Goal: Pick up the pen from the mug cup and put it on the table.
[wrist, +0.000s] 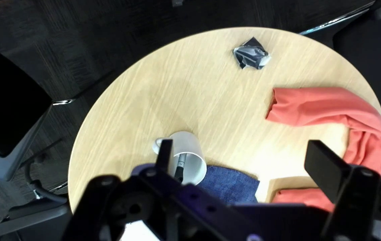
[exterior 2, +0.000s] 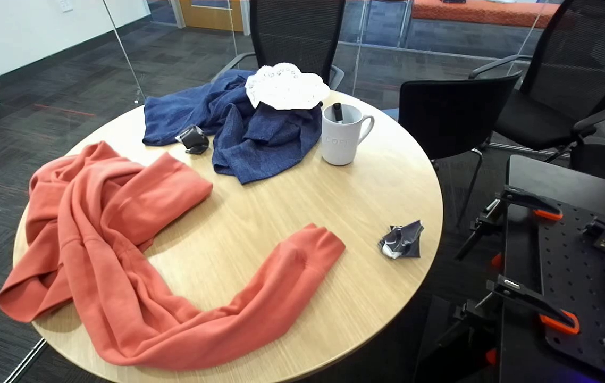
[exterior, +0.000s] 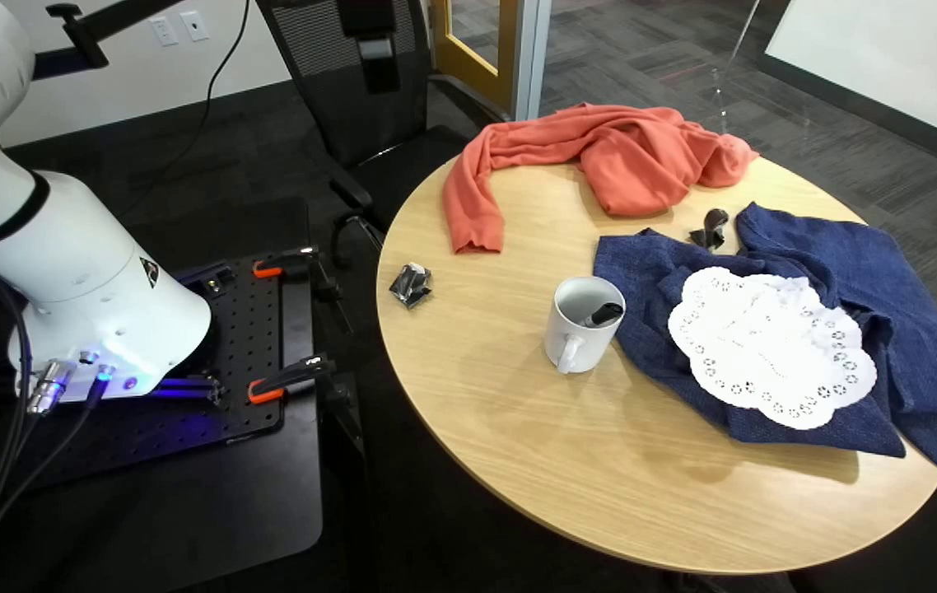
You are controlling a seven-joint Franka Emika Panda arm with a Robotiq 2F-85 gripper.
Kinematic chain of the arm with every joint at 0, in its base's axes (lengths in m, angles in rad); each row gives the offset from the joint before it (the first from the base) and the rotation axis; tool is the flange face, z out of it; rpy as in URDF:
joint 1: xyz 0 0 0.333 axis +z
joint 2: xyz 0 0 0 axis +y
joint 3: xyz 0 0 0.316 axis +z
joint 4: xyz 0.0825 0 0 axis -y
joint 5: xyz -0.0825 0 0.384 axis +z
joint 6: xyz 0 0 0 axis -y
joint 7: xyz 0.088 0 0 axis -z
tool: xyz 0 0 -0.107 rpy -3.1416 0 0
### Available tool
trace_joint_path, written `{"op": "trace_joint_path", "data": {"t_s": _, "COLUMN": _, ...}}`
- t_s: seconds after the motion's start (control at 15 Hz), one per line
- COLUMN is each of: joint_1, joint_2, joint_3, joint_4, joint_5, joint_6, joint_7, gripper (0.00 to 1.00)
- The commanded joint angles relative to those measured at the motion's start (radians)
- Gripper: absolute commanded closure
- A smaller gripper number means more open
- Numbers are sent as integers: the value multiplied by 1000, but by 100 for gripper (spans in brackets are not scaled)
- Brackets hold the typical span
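The white mug cup (exterior: 561, 331) stands upright on the round light-wood table (exterior: 485, 362), its side handle showing; it also shows in an exterior view (exterior 2: 338, 148) and in the wrist view (wrist: 186, 142). The pen (exterior: 605, 314) leans inside the mug with its black end up near the rim; the pen also shows in an exterior view (exterior 2: 338, 112) and in the wrist view (wrist: 180, 165), where its grey lower part is visible. My gripper (wrist: 240, 147) is open and empty, above the table. Its left finger partly covers the mug in the wrist view. The gripper is at the top edge of one exterior view and outside the other.
A navy cloth (exterior: 674, 354) lies beside the mug, with a white lace doily (exterior: 769, 346) on it. A coral garment (exterior: 625, 156), a crumpled dark wrapper (exterior: 412, 285) and a small dark lump (exterior 2: 194, 139) are on the table. Chairs (exterior 2: 451, 117) stand around.
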Motion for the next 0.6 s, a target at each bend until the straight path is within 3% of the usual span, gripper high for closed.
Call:
{"op": "trace_joint_path", "data": {"t_s": 0.0, "joint_1": -15, "joint_2": 112, "joint_3": 44, "joint_4": -1, "joint_5": 36, "joint_6": 131, "joint_7": 82, "gripper": 0}}
{"op": "trace_joint_path", "data": {"t_s": 0.53, "joint_1": -24, "joint_2": 337, "joint_3": 102, "joint_4": 0, "joint_5": 41, "joint_6": 437, "joint_7": 301, "gripper": 0}}
